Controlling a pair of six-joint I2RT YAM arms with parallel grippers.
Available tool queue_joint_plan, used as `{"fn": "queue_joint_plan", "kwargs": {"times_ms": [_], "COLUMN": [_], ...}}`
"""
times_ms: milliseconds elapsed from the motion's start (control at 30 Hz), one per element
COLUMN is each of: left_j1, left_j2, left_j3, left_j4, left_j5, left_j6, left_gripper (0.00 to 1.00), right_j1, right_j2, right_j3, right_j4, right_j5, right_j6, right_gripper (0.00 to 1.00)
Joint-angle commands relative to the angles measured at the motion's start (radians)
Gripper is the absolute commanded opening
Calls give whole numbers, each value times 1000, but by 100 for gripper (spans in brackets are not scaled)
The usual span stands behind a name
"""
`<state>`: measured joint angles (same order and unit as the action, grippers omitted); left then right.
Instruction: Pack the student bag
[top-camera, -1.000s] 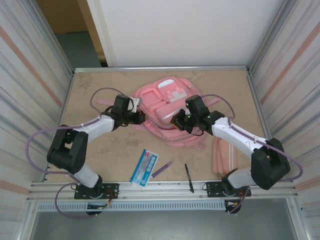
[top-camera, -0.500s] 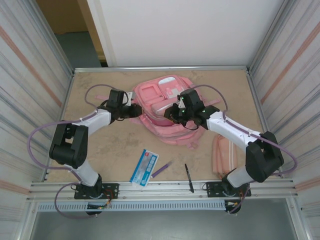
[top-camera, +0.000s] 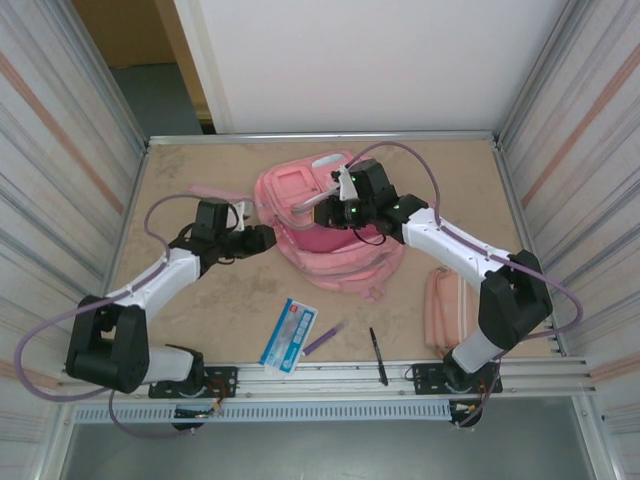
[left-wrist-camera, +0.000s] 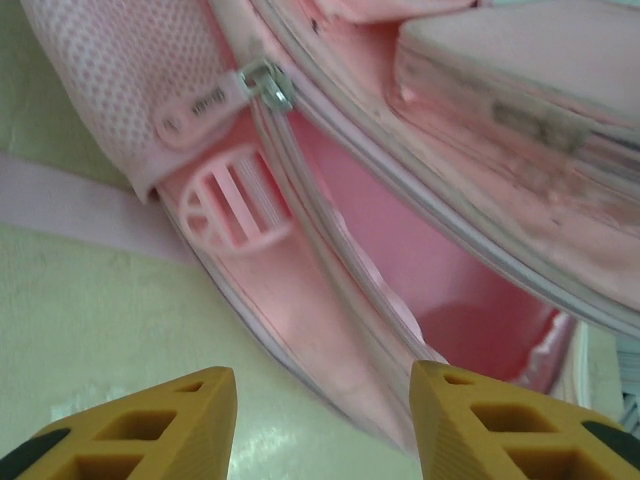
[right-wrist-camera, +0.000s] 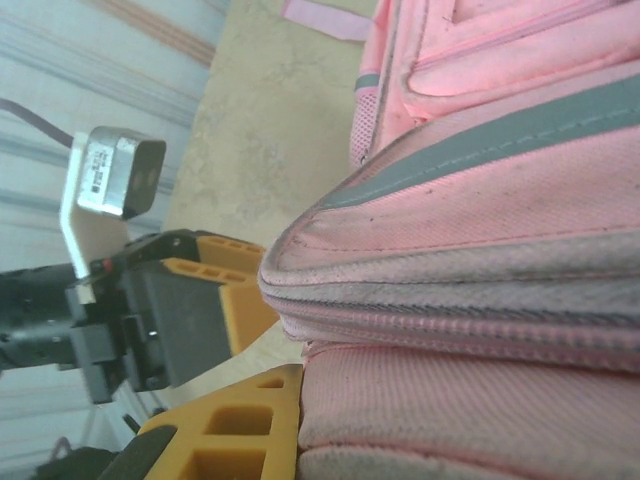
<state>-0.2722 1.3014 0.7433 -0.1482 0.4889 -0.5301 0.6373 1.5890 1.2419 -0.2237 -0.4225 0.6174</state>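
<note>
Pink fabric student bag (top-camera: 292, 190) lies unzipped at the far middle of the beige marbled counter (top-camera: 200, 290), pink lining showing. My right end effector (top-camera: 326, 213) clamps its front panel. My left end effector (top-camera: 268, 237) gapes empty at its left edge. Corrugated walls (top-camera: 60, 150) flank us.

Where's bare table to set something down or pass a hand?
Free: far-right corner beside the bag; strip between bag and packet. Crowded: centre, left gripper and right gripper at the bag; pencil case near right.
</note>
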Motion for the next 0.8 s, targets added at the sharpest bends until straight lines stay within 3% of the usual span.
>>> {"fn": "queue_joint_plan", "kwargs": {"times_ms": [0,200,433,500,567,767], "left_j1": [-1,-1,-1,-1,-1,-1], "left_j2": [-74,-127,-126,-114,-98,-3], "left_j3": [-10,-12,-28,-29,-40,-55], "left_j4": [-84,-121,-79,-67,-29,100], "left_j5": [25,9,29,38,36,68], "left_j6": [-11,2,-30,-37,-50,-110], "left_gripper": [49,49,49,49,49,49], "right_j1": [19,29,45,45,45,70], "right_j2": [37,87,84,83,82,31], "right_j3": [48,128,191,188,165,0], "right_j4": [52,16,13,8,8,26], "right_j5": [-64,-132,-103,-93,-78,-71], "right_j6": [-168,-314,-412,-410,-395,-326], "right_gripper": [8,1,0,5,19,32]}}
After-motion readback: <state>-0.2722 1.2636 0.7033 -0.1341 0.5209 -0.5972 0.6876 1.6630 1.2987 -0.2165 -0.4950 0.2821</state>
